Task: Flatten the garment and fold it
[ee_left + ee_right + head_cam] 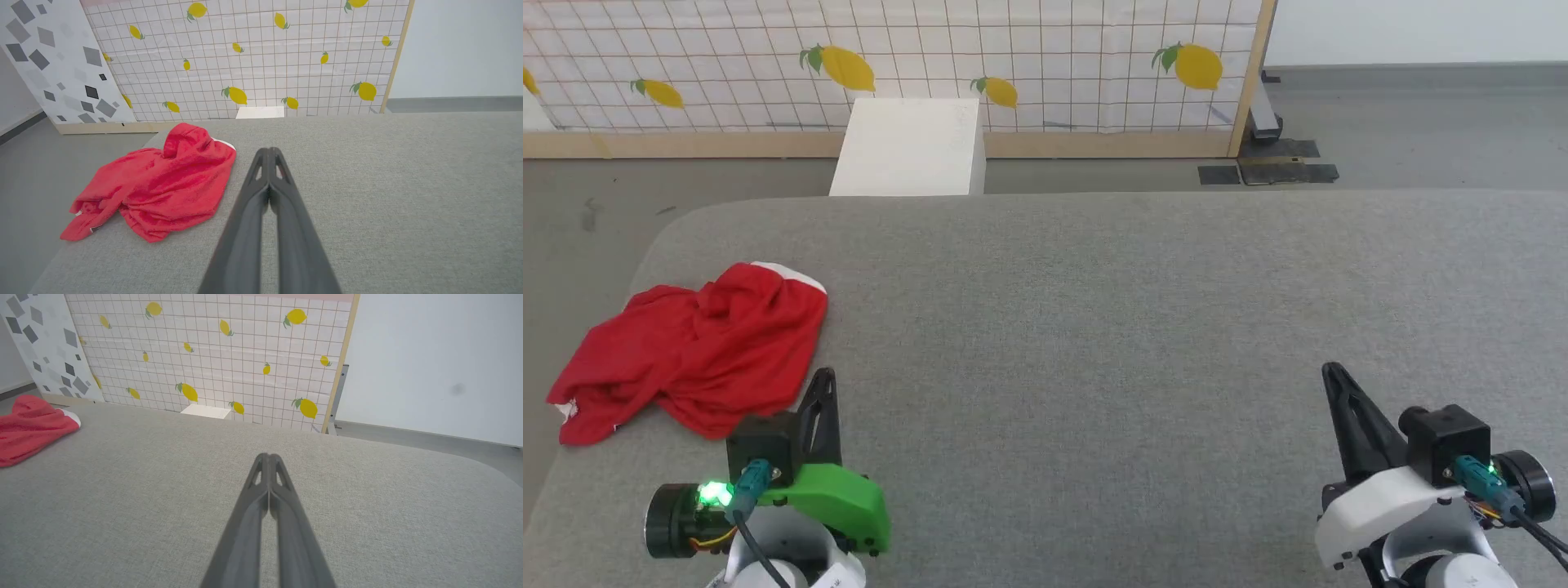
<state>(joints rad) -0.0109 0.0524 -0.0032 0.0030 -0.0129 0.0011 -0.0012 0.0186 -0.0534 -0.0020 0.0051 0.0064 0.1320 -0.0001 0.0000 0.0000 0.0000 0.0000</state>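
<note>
Head view: crumpled garment lies beside the left gripper; both it and the right gripper are closed, empty.

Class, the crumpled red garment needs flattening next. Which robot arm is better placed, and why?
Left. The left gripper, shut, sits just beside the red garment; the right gripper, also shut, is far off to the right.

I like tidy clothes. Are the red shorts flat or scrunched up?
Scrunched up: the garment lies in a wrinkled, bunched heap, not spread flat.
</note>
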